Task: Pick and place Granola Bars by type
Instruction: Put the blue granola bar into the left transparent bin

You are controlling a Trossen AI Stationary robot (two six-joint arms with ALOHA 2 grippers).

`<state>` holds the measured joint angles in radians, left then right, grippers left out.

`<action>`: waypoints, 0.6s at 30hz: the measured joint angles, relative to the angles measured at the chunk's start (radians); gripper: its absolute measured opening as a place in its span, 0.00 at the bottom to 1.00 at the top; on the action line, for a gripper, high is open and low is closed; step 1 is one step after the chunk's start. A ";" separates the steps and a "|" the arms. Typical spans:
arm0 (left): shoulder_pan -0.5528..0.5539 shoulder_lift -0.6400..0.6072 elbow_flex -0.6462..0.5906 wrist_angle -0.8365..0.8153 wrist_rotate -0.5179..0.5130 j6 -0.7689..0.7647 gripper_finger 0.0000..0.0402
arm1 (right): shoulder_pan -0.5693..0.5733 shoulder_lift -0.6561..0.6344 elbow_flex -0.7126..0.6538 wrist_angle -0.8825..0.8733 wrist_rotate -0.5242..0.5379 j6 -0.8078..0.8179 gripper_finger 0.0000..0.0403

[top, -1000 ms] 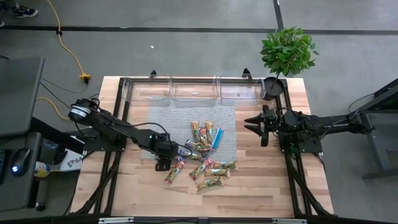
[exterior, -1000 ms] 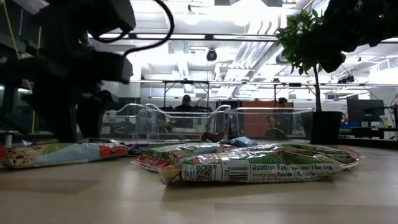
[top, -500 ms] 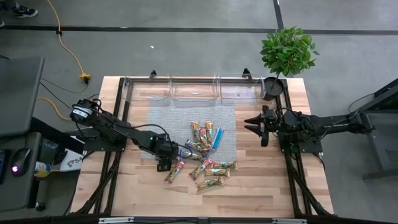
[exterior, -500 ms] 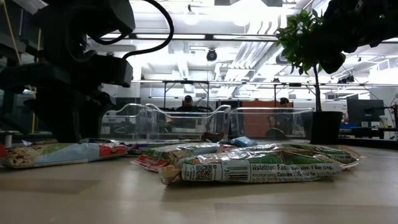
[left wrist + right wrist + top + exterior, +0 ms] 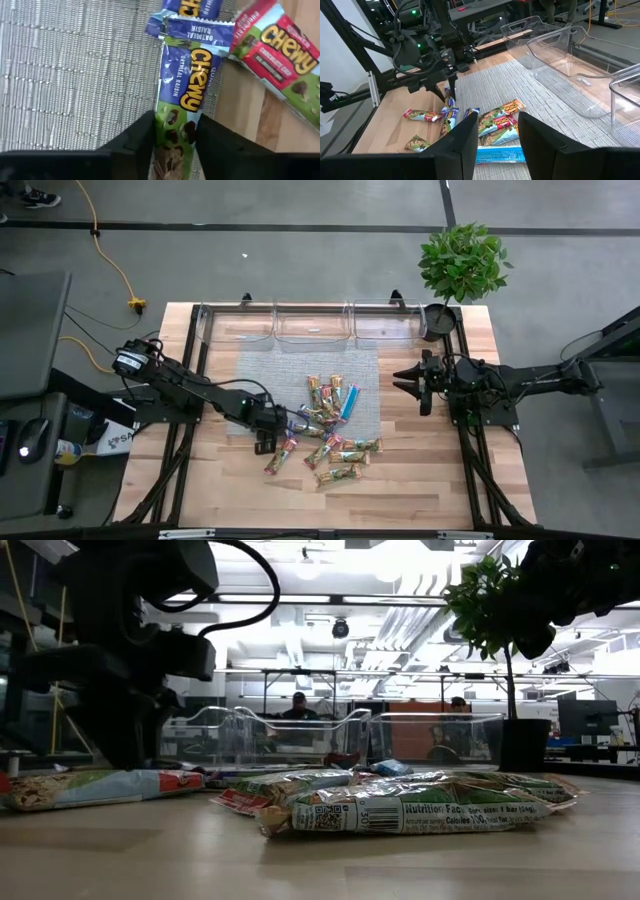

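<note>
A loose heap of granola bars [image 5: 325, 428] lies on the grey mat [image 5: 300, 370] and on the wood near it. Most are green-red-tan; one is bright blue [image 5: 348, 402]. My left gripper [image 5: 272, 427] stands at the heap's left side, pointing steeply down and shut on a blue-green oatmeal raisin bar [image 5: 187, 80]. A second oatmeal raisin bar [image 5: 197, 31] lies against that bar's far end. My right gripper [image 5: 405, 383] hovers open, nothing between its fingers, at the mat's right side. My left gripper pinches the oatmeal raisin bar by its two long sides [image 5: 175, 125] between its two fingers, toward one end of the bar. The fingers [image 5: 137, 137] come from above, slanting down, and lie across the bar. The bar lies flat on the mat by the mat's edge.
Clear plastic bins [image 5: 312, 325] stand in a row along the table's far edge. A potted plant [image 5: 462, 265] stands at the far right corner. A red chocolate chip bar [image 5: 280, 55] lies on the wood just beside the held bar.
My left gripper has stayed over the same spot, rolled a little about its own line, and drawn its fingers in onto the oatmeal raisin bar; its dark outline near the table is narrower in the low view. The bars have not moved.
</note>
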<state>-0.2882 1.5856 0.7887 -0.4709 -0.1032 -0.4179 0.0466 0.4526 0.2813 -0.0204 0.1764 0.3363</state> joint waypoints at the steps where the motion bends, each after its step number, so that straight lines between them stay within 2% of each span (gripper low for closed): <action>1: 0.000 0.000 0.000 0.000 0.000 -0.007 0.26 | 0.000 0.000 0.000 0.000 0.000 0.000 0.31; 8: 0.000 -0.016 0.017 -0.031 -0.001 -0.015 0.13 | 0.000 0.000 0.000 0.000 0.000 0.000 0.31; 11: 0.000 -0.038 0.069 -0.090 -0.055 -0.016 0.12 | 0.000 0.000 0.000 0.000 0.000 0.003 0.31; 15: 0.000 -0.071 0.170 -0.241 -0.227 -0.035 0.11 | 0.000 0.000 0.000 -0.005 0.000 0.004 0.31; 18: 0.000 -0.091 0.269 -0.411 -0.442 -0.113 0.11 | 0.000 0.000 0.000 -0.006 0.000 0.004 0.31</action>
<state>-0.2878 1.4945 1.0576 -0.8821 -0.5451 -0.5307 0.0465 0.4522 0.2810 -0.0259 0.1764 0.3401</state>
